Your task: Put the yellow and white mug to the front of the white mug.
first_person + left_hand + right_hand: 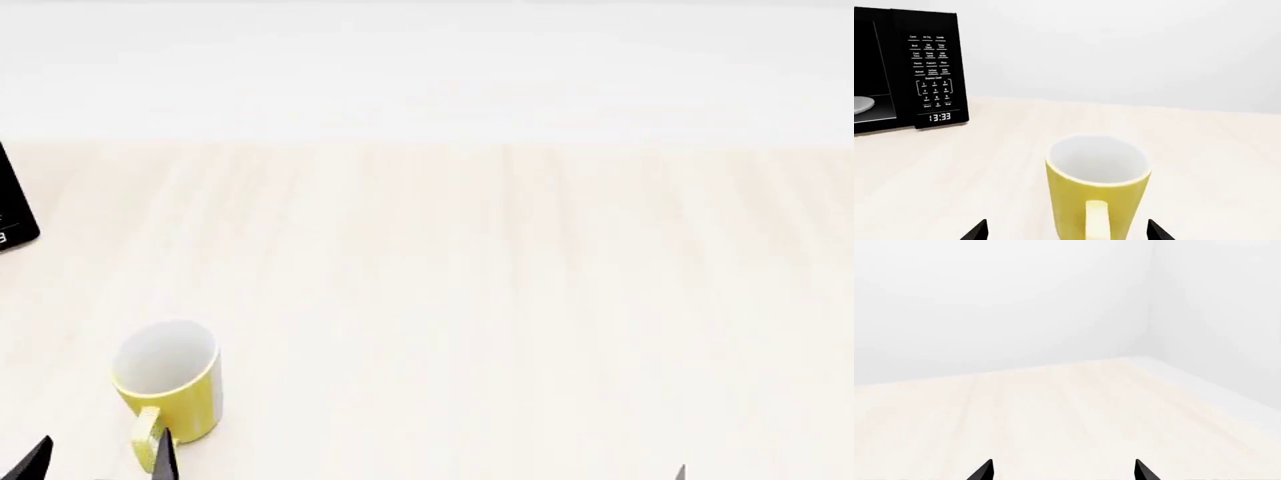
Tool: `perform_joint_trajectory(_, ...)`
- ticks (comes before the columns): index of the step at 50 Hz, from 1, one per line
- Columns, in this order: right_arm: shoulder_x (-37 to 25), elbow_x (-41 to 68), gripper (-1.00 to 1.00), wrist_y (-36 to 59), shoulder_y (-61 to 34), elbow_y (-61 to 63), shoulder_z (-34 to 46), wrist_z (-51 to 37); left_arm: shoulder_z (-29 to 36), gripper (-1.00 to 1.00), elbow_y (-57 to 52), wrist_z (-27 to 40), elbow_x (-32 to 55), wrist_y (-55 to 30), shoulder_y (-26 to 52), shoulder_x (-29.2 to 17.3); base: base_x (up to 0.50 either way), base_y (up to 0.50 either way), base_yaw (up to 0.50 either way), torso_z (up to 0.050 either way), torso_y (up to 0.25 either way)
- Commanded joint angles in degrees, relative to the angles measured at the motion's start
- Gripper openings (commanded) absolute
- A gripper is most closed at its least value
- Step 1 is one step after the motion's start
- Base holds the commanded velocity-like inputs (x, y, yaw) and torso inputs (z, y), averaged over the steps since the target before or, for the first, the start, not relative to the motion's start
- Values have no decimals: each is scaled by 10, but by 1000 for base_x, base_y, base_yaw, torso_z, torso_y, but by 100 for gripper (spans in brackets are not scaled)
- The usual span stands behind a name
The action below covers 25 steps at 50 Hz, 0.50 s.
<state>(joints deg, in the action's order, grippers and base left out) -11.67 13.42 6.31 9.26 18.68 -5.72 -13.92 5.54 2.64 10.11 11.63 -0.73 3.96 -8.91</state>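
The yellow and white mug (170,381) stands upright on the pale wooden counter at the front left of the head view, its yellow handle toward me. In the left wrist view the mug (1098,192) stands just ahead of my left gripper (1067,231), right of centre between the two spread black fingertips (977,231), which do not touch it. My left gripper (96,460) shows at the head view's bottom edge. My right gripper (1063,471) is open and empty over bare counter; one tip (679,472) shows in the head view. The white mug is out of view.
A black microwave (911,70) with its door open and clock reading 13:33 stands at the counter's back, off to one side of the mug; its corner (14,205) shows at the head view's left edge. A white wall runs behind the counter (507,280).
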Motion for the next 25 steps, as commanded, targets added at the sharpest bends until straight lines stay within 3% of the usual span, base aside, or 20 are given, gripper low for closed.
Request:
perform_joint_trajectory(1, -2, -1, 100, 1, -4, -6, 6, -5, 17, 100, 46, 18, -29, 2, 18, 0, 0, 0, 0, 0, 0)
perform_joint_trajectory(25, -7, 4, 100, -4, -4, -13, 11, -10, 42, 100, 98, 33, -38, 5, 52, 14, 0, 0, 0, 0, 0)
